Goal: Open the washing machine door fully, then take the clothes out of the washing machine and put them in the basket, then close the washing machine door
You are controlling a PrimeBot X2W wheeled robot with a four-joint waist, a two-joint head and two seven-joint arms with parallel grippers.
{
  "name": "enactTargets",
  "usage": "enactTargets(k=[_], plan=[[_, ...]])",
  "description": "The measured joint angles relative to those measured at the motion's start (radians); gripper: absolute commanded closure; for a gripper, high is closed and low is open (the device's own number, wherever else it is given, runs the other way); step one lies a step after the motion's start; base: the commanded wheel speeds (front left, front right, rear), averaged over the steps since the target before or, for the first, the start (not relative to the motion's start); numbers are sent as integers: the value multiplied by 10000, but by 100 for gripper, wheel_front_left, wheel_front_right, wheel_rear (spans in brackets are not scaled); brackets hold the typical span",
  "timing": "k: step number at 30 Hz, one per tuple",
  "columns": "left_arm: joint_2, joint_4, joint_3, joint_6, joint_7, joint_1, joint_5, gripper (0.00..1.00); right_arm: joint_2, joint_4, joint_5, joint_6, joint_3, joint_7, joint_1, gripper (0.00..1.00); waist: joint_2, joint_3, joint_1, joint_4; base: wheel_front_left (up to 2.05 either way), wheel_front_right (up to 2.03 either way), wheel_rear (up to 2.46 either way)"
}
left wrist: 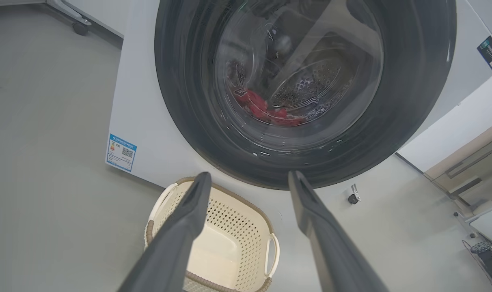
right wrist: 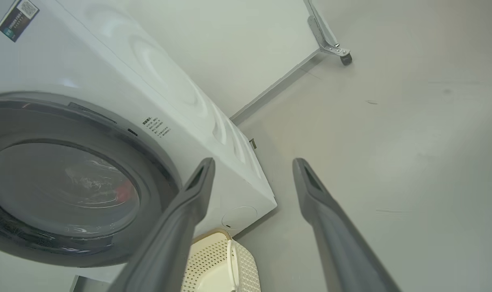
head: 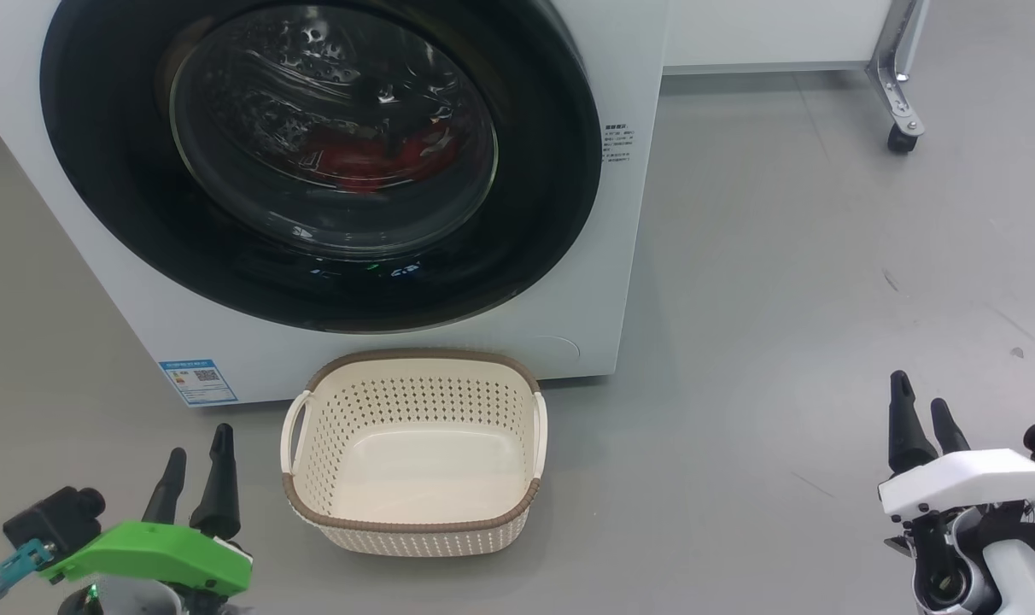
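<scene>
The door (head: 99,171) sits shut against the washer (head: 628,256), and the red clothes (head: 355,158) lie low in the drum behind its glass. The basket (head: 415,357) stands on the floor (head: 782,299) close in front of the washer, below the door. The left gripper (head: 199,444) hangs low just beside the basket's left handle, fingers spread wide and holding nothing. In its wrist view the fingers point up toward the door's lower rim, apart from it, with the basket under them. The right gripper (head: 919,395) hangs well off to the basket's right, over the floor, also spread wide and holding nothing. In its wrist view the door lies off to the left, clear of the fingers.
</scene>
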State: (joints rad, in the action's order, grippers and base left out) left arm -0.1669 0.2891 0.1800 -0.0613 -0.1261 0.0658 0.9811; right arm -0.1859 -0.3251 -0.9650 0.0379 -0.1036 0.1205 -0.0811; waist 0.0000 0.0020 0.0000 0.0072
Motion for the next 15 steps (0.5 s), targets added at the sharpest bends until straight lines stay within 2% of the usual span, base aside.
enactTargets(k=[9,12,15], plan=[[-71,-63,362,424,-299,139,-1639,0,-42,-98,1452,-491,-543,314,-51,0,0,6,0,2,0,0,0],[-71,-104,418,489,-355,174,-1975,0,-52,-125,1779,-514,-667,389,-102,0,0,7,0,2,0,0,0],[-65,-134,514,575,-441,174,-2399,0,-63,-138,2265,-679,-846,451,-151,0,0,8,0,1,0,0,0]])
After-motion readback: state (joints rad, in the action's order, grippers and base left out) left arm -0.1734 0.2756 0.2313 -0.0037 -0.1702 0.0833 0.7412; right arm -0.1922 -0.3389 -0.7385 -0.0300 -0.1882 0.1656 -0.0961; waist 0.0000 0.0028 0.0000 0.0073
